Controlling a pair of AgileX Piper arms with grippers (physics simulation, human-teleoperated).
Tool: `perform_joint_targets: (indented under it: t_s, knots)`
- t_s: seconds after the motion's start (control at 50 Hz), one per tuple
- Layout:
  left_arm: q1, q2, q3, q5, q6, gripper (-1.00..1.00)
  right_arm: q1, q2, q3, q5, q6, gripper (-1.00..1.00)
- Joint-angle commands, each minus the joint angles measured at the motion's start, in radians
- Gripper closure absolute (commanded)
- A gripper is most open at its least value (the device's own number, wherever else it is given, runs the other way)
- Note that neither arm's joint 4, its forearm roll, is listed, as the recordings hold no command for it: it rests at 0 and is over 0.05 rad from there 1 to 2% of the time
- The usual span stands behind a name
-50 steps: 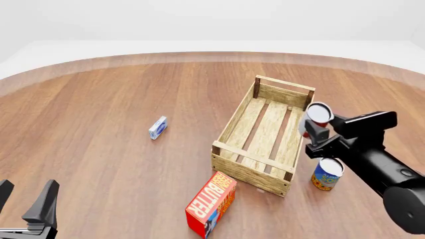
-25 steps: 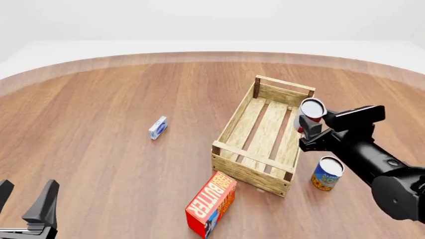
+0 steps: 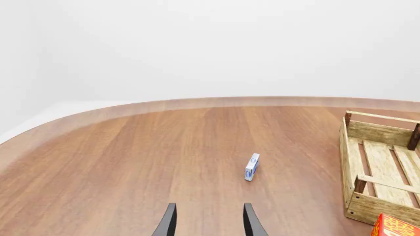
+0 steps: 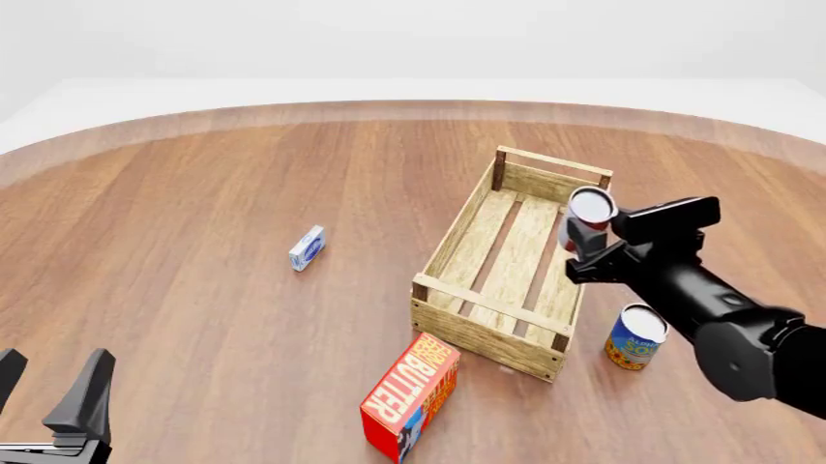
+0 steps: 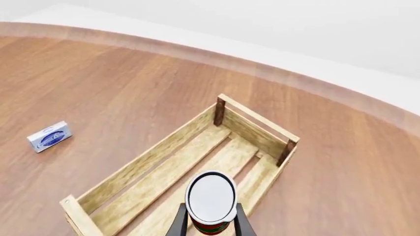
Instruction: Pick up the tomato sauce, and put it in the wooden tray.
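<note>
Right wrist view shows the right gripper [image 5: 210,221] with its two dark fingers clamped on either side of the tomato sauce [image 5: 211,202], the can upright, its silver-white top facing the camera and a strip of red and green label below. Seen from the front, the can [image 4: 589,215] is held clear of the table, above the right-hand wall of the wooden tray [image 4: 455,240], toward its far end. Beneath it in the wrist view lie the crate's slats, so the can looks to sit over the interior or just at its right edge; which of the two cannot be settled from these views.

Judgement: the pick-up is done and the carry over the tray is in hand. The next move calls for a small shift left to bring the can fully inside the walls, then a descent to the slats before the fingers part. A release from this height risks the can tipping or striking the rail.

The left gripper [image 4: 52,398] sits at the near left corner, well apart from the work, fingers spread and holding nothing.

A blue-labelled can [image 4: 634,338] stands just right of the tray's near end. A red butter box [image 4: 410,394] lies near the tray's front corner. A small blue and white box [image 4: 306,248] rests well to the left.
</note>
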Motion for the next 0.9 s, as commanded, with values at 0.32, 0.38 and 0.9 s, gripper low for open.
perform_joint_targets:
  t_s: [0.32,0.38,0.9]
  knots:
    - [0.0,0.0,0.0,0.0,0.0,-1.0,0.01,0.103,-0.048,-0.048,0.017,1.0]
    - [0.0,0.0,0.0,0.0,0.0,-1.0,0.012,0.118,-0.053,-0.055,0.018,1.0]
    - [0.0,0.0,0.0,0.0,0.0,-1.0,0.02,0.232,-0.092,-0.111,0.028,1.0]
